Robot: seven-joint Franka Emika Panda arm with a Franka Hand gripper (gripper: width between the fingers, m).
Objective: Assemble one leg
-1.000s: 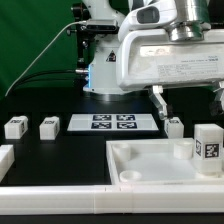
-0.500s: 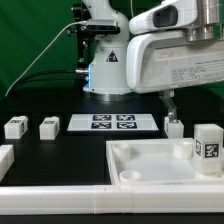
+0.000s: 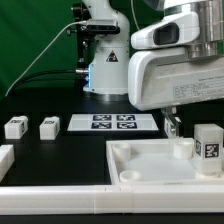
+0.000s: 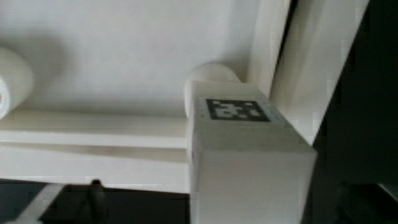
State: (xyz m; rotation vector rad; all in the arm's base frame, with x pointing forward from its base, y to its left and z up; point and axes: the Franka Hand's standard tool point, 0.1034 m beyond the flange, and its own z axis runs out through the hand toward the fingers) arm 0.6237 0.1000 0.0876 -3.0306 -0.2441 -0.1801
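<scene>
You have the leg [image 3: 207,148] standing upright on the large white square piece [image 3: 140,166], at that piece's edge toward the exterior view's right, its tag facing the camera. In the wrist view the leg [image 4: 240,150] stands just beside one of the piece's round corner recesses [image 4: 217,74]. The gripper [image 3: 196,110] hangs above that same side of the piece. Its fingers are wide apart on either side of the leg and hold nothing. Beyond the piece's far edge lies the marker board [image 3: 112,122].
</scene>
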